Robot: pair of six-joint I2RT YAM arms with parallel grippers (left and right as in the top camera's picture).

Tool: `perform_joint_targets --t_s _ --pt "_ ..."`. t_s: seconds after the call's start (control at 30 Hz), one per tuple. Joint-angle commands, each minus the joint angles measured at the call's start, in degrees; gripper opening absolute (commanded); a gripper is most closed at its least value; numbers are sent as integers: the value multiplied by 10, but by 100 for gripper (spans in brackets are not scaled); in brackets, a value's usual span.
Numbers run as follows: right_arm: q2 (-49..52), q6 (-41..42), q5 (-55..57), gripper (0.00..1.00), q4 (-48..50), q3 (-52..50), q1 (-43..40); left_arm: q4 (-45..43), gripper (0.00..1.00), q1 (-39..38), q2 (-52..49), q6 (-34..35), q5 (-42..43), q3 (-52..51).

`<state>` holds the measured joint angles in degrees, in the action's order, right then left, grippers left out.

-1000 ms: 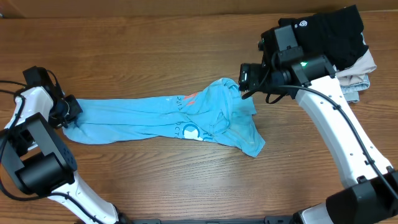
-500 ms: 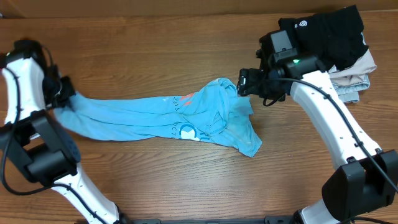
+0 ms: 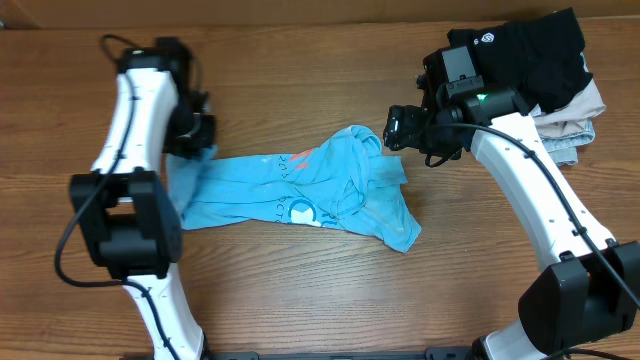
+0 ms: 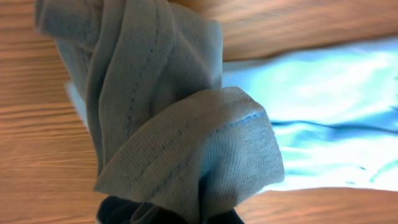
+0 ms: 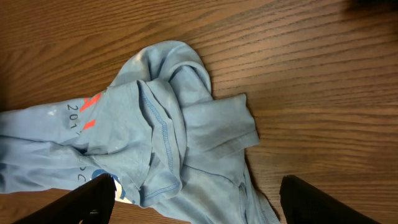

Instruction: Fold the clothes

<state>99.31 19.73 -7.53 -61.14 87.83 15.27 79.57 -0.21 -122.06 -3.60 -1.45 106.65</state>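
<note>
Overhead: light blue T-shirt (image 3: 310,195) lies crumpled on the wooden table (image 3: 300,60), spread from about 9 o'clock of table centre across to just past centre, its thickest bunch at the 3 o'clock end. Orange-red lettering (image 3: 303,158) and dark lettering (image 3: 303,212) face up near the middle of the cloth. Left gripper (image 3: 192,150) sits at the shirt's 9 o'clock end, roughly 10 o'clock on the table, clenched on a gathered edge of the shirt; the left wrist view is filled by bunched, hemmed blue fabric rising from the dark jaws at the bottom of the frame, the rest of the shirt trailing off toward 3 o'clock. Right gripper (image 3: 388,132) hangs at about 2 o'clock of centre, just beside the shirt's raised collar end, released: in the right wrist view both fingers (image 5: 93,196) stand wide apart with nothing between them, the cloth lying below. Black garment (image 3: 530,45) tops a stack of beige and pale folded garments (image 3: 580,120) at the 1 o'clock corner, well apart from the shirt
</note>
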Motion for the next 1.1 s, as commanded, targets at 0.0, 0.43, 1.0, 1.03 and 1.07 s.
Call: perform_joint_targets --t_s 0.0,0.43,1.0,1.03,1.07 --pt "-5 4 -5 88 3 0 0 8 4 -36 3 -2 10 11" --pt "-5 4 -5 89 -12 0 -9 45 4 -97 3 54 26 11" --pt "-5 4 -1 90 -3 0 -9 23 100 -147 3 53 82 11" --pt "-5 4 -1 90 -3 0 -9 23 100 -141 3 53 78 11" --pt "-5 4 -1 90 -2 0 -9 23 100 -131 3 53 79 11"
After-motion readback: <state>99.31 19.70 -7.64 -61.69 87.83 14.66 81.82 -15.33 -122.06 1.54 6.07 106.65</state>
